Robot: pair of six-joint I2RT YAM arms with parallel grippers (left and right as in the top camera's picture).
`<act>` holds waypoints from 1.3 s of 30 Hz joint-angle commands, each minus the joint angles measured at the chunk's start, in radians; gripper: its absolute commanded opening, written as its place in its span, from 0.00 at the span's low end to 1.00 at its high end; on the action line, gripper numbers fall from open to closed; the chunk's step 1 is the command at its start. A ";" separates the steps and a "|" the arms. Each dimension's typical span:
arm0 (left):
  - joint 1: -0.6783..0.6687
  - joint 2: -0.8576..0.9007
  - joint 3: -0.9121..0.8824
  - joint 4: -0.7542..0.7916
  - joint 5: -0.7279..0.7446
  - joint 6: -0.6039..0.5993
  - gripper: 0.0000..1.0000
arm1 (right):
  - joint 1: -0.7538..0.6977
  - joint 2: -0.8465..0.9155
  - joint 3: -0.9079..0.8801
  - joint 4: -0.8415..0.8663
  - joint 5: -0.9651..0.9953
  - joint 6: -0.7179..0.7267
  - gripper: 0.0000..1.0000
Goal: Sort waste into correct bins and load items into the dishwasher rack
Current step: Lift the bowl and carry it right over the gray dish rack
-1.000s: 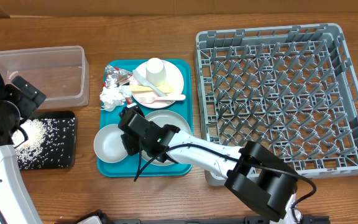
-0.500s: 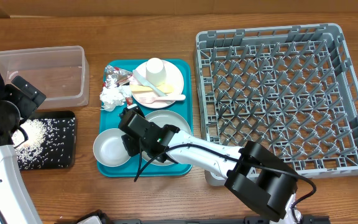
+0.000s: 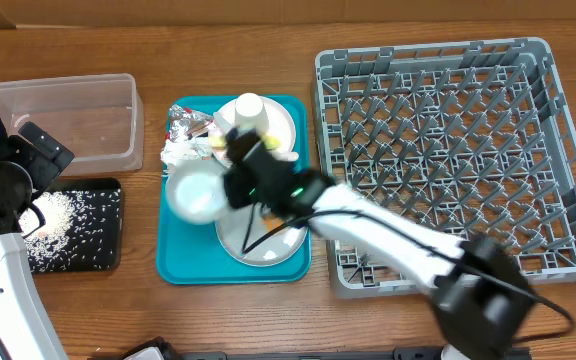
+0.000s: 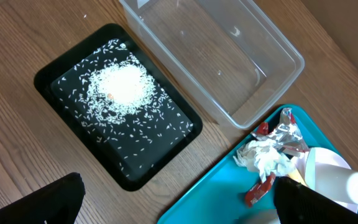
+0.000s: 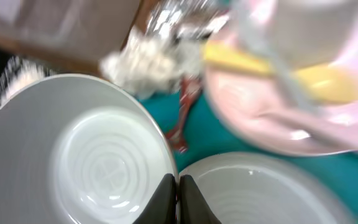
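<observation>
Rice sits in black tray; rack at 3 o'clock empty. Right end effector pinches bowl rim, 9 o'clock of grey plate. Napkin, foil unsorted. Left end effector spread, empty.

— How many containers are counted?
— One dishwasher rack, one teal serving tray, and two bins: one clear tub and one black tray.
— And the dishes?
— Two plates are counted, one grey plate and one pinkish-white plate. One small white bowl and one small white cup are seen. Three slim utensils are made out, one yellow utensil, one pale grey utensil and one pink utensil, though all are blurred.
— What waste is tallied?
— One crumpled napkin, one foil wrapper and one red packet. The rice grains are too many to be counted; one heap is seen, with scattered grains around it.
</observation>
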 commanded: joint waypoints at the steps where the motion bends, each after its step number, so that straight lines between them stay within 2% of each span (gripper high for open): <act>1: 0.004 0.004 0.017 0.000 -0.020 -0.006 1.00 | -0.099 -0.129 0.031 -0.022 0.002 -0.020 0.04; 7: 0.004 0.004 0.017 0.002 -0.021 -0.006 1.00 | -0.288 -0.302 0.031 -0.134 0.113 -0.075 0.04; 12: 0.004 0.004 0.017 0.003 -0.020 -0.007 1.00 | -0.432 -0.389 0.031 -0.256 0.494 -0.138 0.04; 17: 0.004 0.004 0.017 0.006 -0.019 -0.009 1.00 | -0.543 -0.378 0.029 -0.323 0.683 -0.171 0.04; 21: 0.004 0.004 0.017 0.005 -0.019 -0.035 1.00 | -0.648 -0.355 0.029 -0.325 0.765 -0.170 0.04; 28: 0.004 0.004 0.017 0.005 -0.019 -0.037 1.00 | -0.796 -0.308 0.029 -0.298 0.789 -0.182 0.04; 39: 0.004 0.004 0.017 0.003 0.011 -0.037 1.00 | -0.851 -0.178 0.029 -0.249 0.909 -0.224 0.04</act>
